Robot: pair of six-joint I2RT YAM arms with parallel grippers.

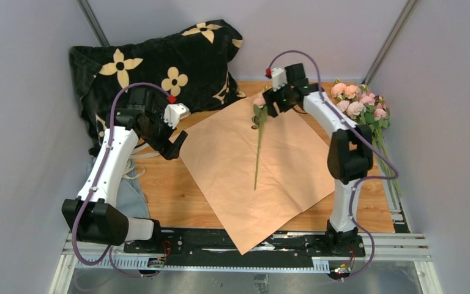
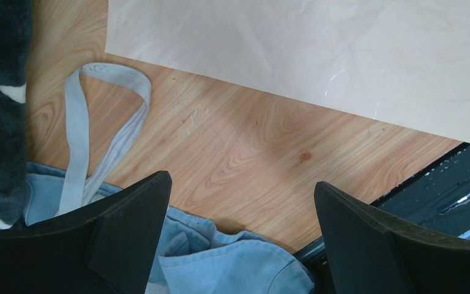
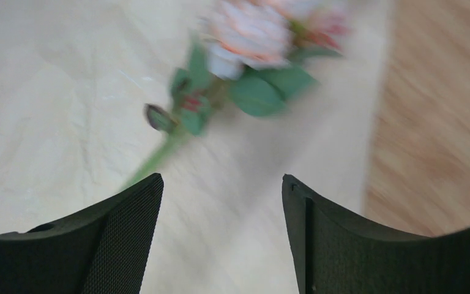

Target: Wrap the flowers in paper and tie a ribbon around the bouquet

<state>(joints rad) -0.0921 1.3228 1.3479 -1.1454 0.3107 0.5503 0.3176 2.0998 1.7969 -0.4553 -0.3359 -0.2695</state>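
Top view: tan paper lies flat mid-frame, with its lower corner over the base rail. I see no green sheet. One flower lies on the paper, bloom toward the top, stem running down. My right gripper is right over the bloom end, at the paper's upper edge. The rest of the flowers are heaped upper right, off the paper. My left gripper hangs just left of the paper's left corner, near the pillow. Ribbon and cloth sit lower left, partly under my arm.

Left wrist: left gripper spread wide, nothing in it, bare table below. Ribbon loops at left, paper edge runs across the top, cloth is at the bottom.

Right wrist: right gripper released, jaws apart and empty. Flower is blurred, lying on the paper at upper centre, clear of both fingers.

Stage, my read: flowers going onto the sheet one by one, most not laid yet.

Risks as I see them:
- Bloom sits close to the paper's upper edge, so a brush from my fingers could roll it off.
- Stems in the heap look tangled. Pulling one may drag others.
- Sheet is loose and thin, and a low pass could slide or crease it.
- Ribbon loop is near my left gripper, so it's a snag risk.
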